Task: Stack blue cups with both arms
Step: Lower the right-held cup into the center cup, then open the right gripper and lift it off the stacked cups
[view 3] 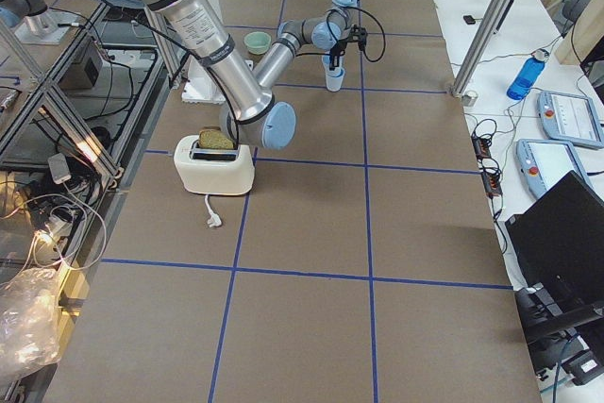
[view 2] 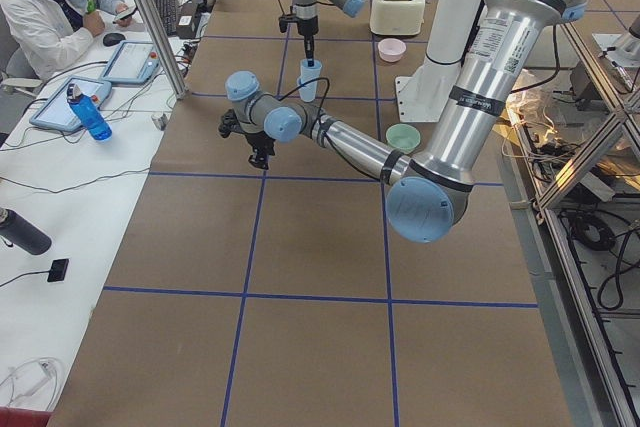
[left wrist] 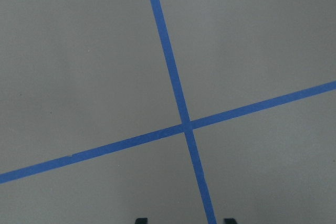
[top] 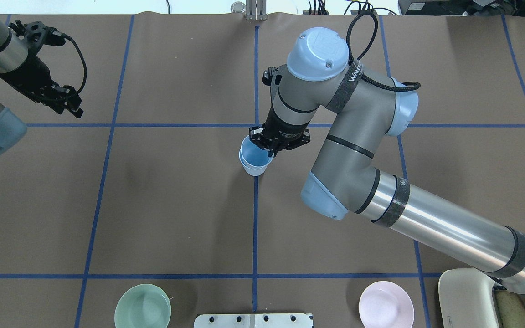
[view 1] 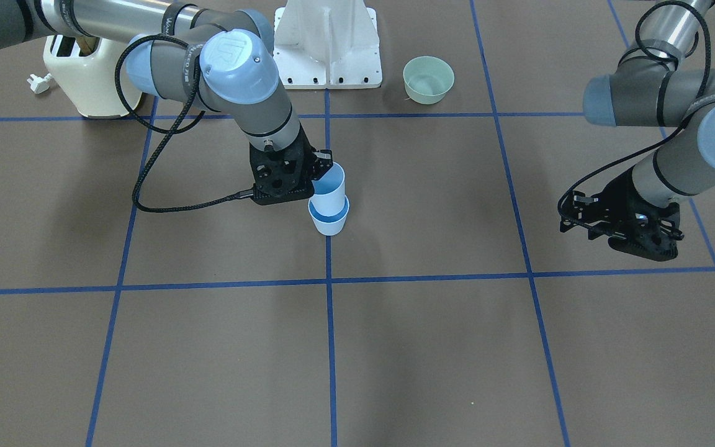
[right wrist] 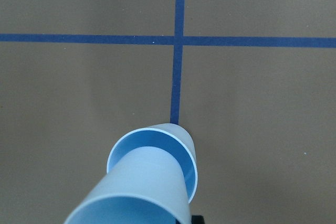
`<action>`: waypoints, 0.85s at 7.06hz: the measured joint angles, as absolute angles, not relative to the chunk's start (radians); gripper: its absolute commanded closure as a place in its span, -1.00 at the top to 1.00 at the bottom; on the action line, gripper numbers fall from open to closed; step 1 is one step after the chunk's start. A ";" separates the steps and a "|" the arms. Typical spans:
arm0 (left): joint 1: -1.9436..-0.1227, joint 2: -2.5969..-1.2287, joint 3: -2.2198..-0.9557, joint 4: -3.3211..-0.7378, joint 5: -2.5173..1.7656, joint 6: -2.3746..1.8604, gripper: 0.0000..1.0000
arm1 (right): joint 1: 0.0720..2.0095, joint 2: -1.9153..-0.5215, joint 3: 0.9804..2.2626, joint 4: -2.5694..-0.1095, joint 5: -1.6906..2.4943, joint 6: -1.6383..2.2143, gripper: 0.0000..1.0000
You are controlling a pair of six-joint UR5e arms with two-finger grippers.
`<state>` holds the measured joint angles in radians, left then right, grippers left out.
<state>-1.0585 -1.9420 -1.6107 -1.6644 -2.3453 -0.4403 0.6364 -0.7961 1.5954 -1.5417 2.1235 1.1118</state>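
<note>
Two pale blue cups stand at the table's centre on a blue tape line. The lower cup (view 1: 330, 221) is upright on the table. The upper cup (view 1: 329, 188) sits tilted, its base inside the lower one. My right gripper (view 1: 322, 166) is shut on the upper cup's rim, also seen in the overhead view (top: 266, 148). In the right wrist view the upper cup (right wrist: 144, 190) fills the foreground over the lower cup's rim (right wrist: 190, 153). My left gripper (view 1: 571, 214) hangs open and empty well off to the side, over bare table (top: 72, 102).
A mint-green bowl (view 1: 429, 79) and a pink bowl (top: 386, 305) sit near the robot's base. A cream toaster (view 1: 87, 81) stands on the robot's right. The white pedestal (view 1: 328, 43) is between the bowls. Blue tape lines grid the brown table.
</note>
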 measured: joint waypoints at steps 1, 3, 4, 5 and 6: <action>-1.058 -1.942 -1.611 -1.664 -2.345 -0.440 0.16 | 0.638 -0.796 1.595 -1.541 2.124 1.110 0.32; -1.059 -1.942 -1.611 -1.664 -2.345 -0.440 0.16 | 0.645 -0.795 1.597 -1.540 2.122 1.105 0.96; -1.059 -1.942 -1.611 -1.664 -2.345 -0.441 0.15 | 0.648 -0.795 1.600 -1.540 2.115 1.103 0.98; -1.059 -1.943 -1.612 -1.664 -2.345 -0.441 0.15 | 0.654 -0.795 1.605 -1.538 2.105 1.101 0.98; -1.060 -1.944 -1.612 -1.664 -2.345 -0.442 0.15 | 0.672 -0.802 1.621 -1.535 2.102 1.098 0.99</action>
